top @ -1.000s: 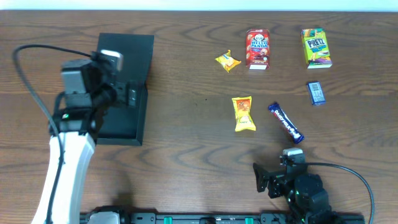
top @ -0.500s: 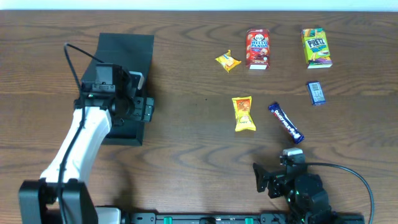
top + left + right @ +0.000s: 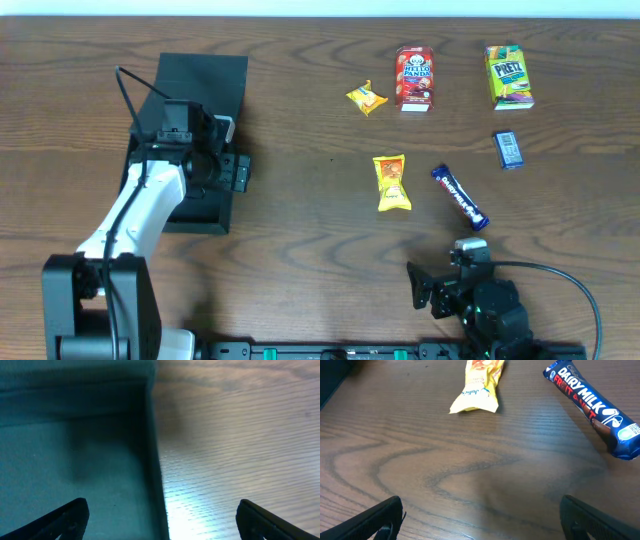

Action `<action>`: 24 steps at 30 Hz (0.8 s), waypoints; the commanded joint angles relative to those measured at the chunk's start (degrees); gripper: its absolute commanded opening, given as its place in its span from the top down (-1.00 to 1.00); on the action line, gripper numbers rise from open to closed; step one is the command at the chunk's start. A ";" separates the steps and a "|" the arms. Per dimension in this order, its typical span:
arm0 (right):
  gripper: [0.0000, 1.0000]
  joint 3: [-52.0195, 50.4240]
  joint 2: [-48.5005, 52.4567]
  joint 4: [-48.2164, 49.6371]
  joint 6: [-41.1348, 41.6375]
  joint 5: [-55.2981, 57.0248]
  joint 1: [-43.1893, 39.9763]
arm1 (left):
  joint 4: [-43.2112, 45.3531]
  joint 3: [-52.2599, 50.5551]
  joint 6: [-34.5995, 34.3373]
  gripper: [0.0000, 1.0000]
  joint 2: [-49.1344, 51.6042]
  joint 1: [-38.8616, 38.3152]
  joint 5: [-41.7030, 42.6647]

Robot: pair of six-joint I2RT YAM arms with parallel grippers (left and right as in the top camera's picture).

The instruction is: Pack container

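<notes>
The container (image 3: 205, 85) is a dark open box at the left of the table, its lid flap lying flat behind it. My left gripper (image 3: 238, 172) is open and empty, low over the container's right wall. In the left wrist view the jaws (image 3: 162, 510) straddle that wall, with the teal inner floor of the container (image 3: 75, 460) on the left and bare table on the right. My right gripper (image 3: 425, 285) is open and empty near the table's front edge; in the right wrist view its jaws (image 3: 480, 505) are over bare wood.
Snacks lie right of centre: a yellow packet (image 3: 391, 183) (image 3: 477, 385), a blue Dairy Milk bar (image 3: 459, 197) (image 3: 592, 407), a red Hello Panda box (image 3: 414, 78), a green Pretz box (image 3: 508, 76), a small yellow packet (image 3: 366, 97), a small blue packet (image 3: 508, 149).
My left arm has swung right across the container and come down, the gripper now at the box's right wall. The right arm and the snacks have not moved.
</notes>
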 commanded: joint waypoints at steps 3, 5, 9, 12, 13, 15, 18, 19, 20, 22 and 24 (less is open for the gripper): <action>-0.98 -0.20 -0.31 -0.04 0.63 0.20 0.52 | 0.48 0.13 -0.22 -0.97 4.76 -0.13 -3.28; -0.99 -0.20 -0.31 -0.04 0.63 0.20 0.52 | 0.92 0.11 -0.26 -0.91 5.88 -0.13 -4.39; -0.98 -0.20 -0.31 -0.04 0.63 0.20 0.52 | 1.55 0.11 -0.44 -0.56 6.56 -0.13 -5.77; -0.98 -0.20 -0.31 -0.07 0.63 0.20 0.52 | 1.97 0.11 -0.44 -0.12 6.56 -0.13 -5.77; -0.99 -0.20 -0.31 -0.04 0.63 0.20 0.52 | 1.99 0.11 -0.44 -0.02 6.56 -0.13 -5.77; -0.99 -0.20 -0.31 -0.04 0.63 0.20 0.52 | 2.23 0.11 -0.46 0.13 6.56 -0.13 -5.77; -0.98 -0.20 -0.31 -0.04 0.63 0.20 0.52 | 2.89 0.15 -1.73 0.48 6.56 -0.13 -5.73; -0.99 -0.20 -0.31 -0.04 0.63 0.20 0.52 | 3.06 0.15 -2.23 0.57 6.56 -0.13 -5.75; -0.98 -0.20 -0.31 -0.04 0.63 0.20 0.52 | 3.19 0.15 -2.45 0.68 6.56 -0.13 -5.73; -0.98 -0.20 -0.31 -0.04 0.63 0.20 0.52 | 3.63 0.15 -2.84 0.88 6.56 -0.13 -5.73; -0.98 -0.20 -0.31 -0.04 0.63 0.20 0.52 | 3.91 0.22 -3.43 0.88 6.54 -0.13 -5.73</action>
